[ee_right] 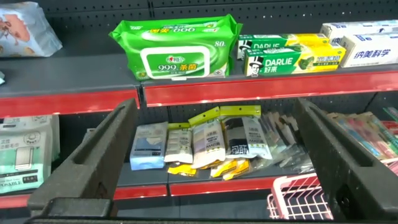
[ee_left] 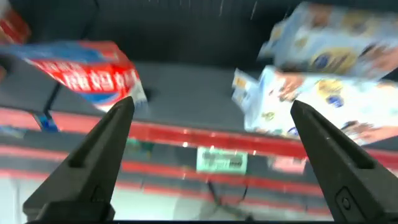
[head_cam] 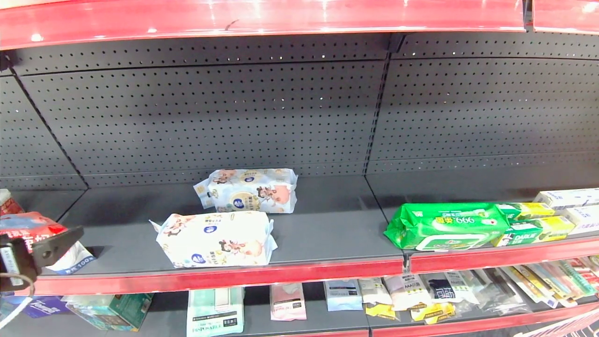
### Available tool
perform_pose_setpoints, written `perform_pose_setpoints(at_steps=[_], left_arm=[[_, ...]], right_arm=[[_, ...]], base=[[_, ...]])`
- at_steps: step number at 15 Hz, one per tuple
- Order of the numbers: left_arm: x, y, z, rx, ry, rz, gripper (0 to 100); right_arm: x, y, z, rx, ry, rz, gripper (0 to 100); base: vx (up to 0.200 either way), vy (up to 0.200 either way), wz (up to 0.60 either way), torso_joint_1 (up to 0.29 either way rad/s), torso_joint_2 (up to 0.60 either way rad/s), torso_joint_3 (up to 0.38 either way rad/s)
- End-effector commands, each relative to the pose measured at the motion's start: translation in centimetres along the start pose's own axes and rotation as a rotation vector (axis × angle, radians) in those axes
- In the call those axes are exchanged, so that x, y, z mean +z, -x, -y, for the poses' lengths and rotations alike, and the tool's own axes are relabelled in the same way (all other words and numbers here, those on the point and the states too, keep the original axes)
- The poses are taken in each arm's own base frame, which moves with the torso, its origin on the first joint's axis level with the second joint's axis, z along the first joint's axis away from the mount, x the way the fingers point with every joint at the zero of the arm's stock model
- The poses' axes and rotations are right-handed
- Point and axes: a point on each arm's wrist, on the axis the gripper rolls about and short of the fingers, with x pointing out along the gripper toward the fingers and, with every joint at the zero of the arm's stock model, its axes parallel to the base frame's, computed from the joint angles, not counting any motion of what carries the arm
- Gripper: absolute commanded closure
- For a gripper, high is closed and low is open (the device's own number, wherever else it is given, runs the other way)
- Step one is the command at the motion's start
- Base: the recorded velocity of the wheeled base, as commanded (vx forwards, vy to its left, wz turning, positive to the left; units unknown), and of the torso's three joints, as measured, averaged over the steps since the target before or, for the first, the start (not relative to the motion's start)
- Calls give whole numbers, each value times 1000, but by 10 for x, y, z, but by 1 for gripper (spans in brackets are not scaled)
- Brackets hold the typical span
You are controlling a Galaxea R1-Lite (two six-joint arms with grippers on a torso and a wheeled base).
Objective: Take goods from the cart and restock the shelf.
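Two white cartoon-printed tissue packs lie on the dark shelf (head_cam: 327, 234), one at the front (head_cam: 215, 239) and one behind it (head_cam: 252, 189). My left gripper (ee_left: 212, 104) hangs open and empty just in front of the shelf's red lip. The front tissue pack (ee_left: 311, 102) is beyond one finger and a red-and-white pack (ee_left: 87, 71) beyond the other. One left finger (head_cam: 56, 243) shows at the head view's left edge beside that red pack (head_cam: 28, 227). My right gripper (ee_right: 216, 106) is open and empty, low before the green wipes pack (ee_right: 177, 46).
Toothpaste boxes (head_cam: 533, 224) lie right of the green wipes (head_cam: 444, 225). The shelf below holds several small hanging packets (ee_right: 205, 143) and flat packs (head_cam: 215, 311). A pink wire cart basket (ee_right: 301, 199) sits low at the right. A red shelf (head_cam: 262, 16) overhangs above.
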Motion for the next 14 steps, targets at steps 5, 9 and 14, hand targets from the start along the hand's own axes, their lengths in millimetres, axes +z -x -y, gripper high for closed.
perform_pose_setpoints(at_steps=[5, 9, 14], left_arm=[[-14, -69, 10, -6, -48, -284, 0], [-14, -101, 15, -10, -67, -342, 0], [0, -117, 17, -11, -88, -325, 0]], right_arm=[[0, 0, 0, 0, 0, -1, 0], [0, 0, 0, 0, 0, -1, 0], [0, 0, 0, 0, 0, -1, 0]], base=[[0, 0, 0, 0, 0, 0], [0, 0, 0, 0, 0, 0], [0, 0, 0, 0, 0, 0]])
